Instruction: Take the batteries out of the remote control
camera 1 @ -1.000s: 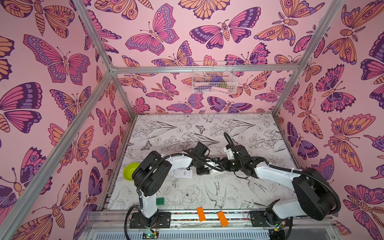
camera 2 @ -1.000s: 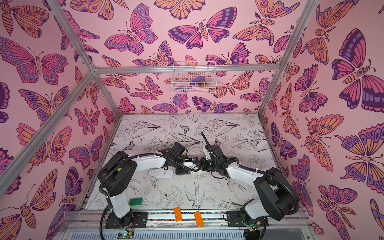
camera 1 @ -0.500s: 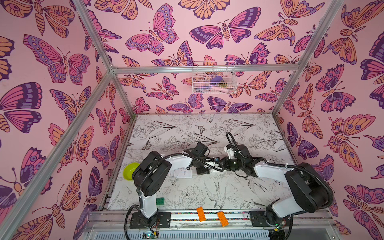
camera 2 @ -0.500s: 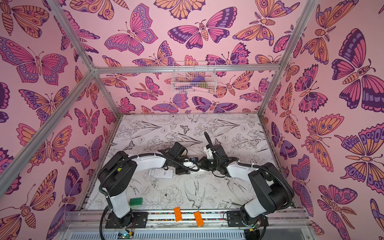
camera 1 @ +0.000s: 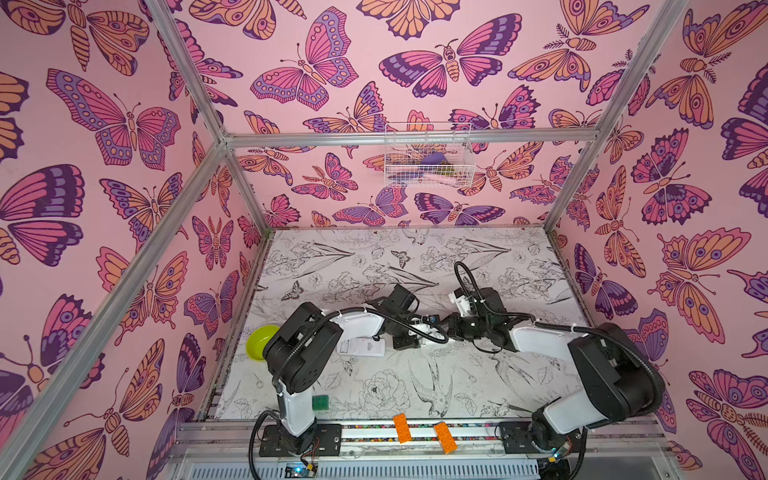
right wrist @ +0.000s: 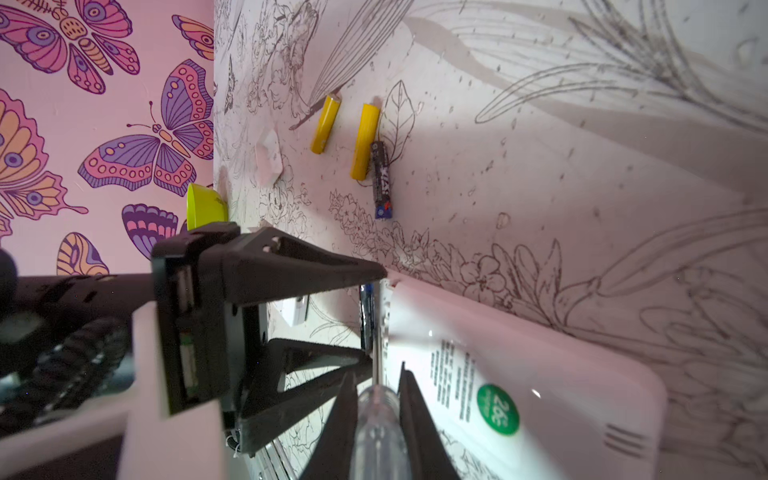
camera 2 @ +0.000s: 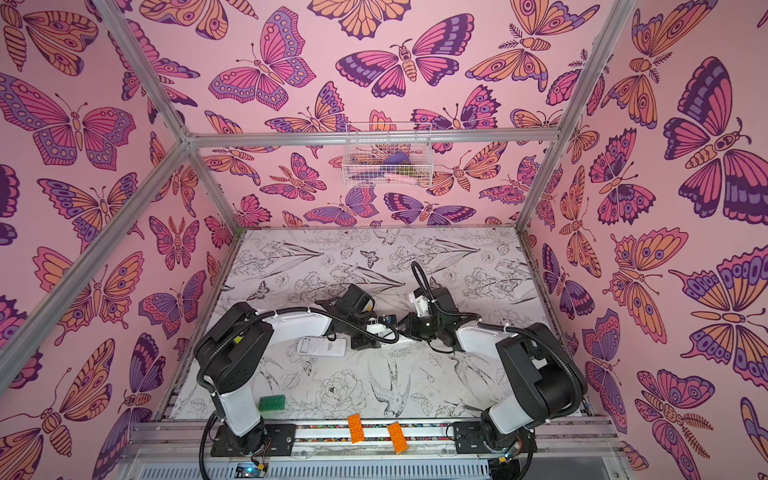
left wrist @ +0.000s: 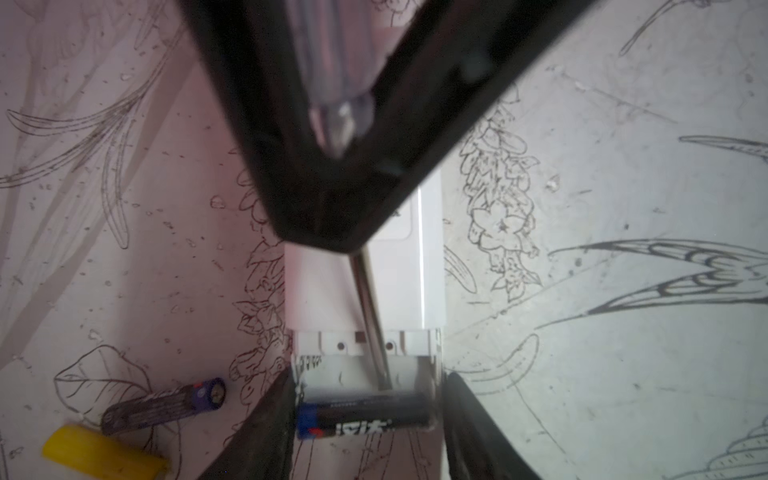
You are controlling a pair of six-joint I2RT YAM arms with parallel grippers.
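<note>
Two yellow batteries (right wrist: 326, 124) (right wrist: 365, 141) and one black battery (right wrist: 381, 178) lie loose on the desk (right wrist: 540, 166) by the remote control (right wrist: 540, 374). The last black battery (left wrist: 365, 417) sits crosswise in its open bay. The right pincer (right wrist: 376, 395) clenches the screwdriver (right wrist: 376, 436), tip at that battery, and the left pincer (left wrist: 369, 376) clamps the remote control.

A black battery with a blue end (left wrist: 361, 415), a small thin cylinder, lies crosswise at the open battery compartment in the end of the white plastic remote control (left wrist: 399, 286). The remote lies back up, label showing. That battery still sits inside. Three more lie loose on the tabletop (right wrist: 540, 124) near that end. A second black battery (right wrist: 381, 178) lies right against a yellow battery (right wrist: 365, 141), and another yellow battery (right wrist: 326, 124) lies roughly parallel, slightly apart.
</note>
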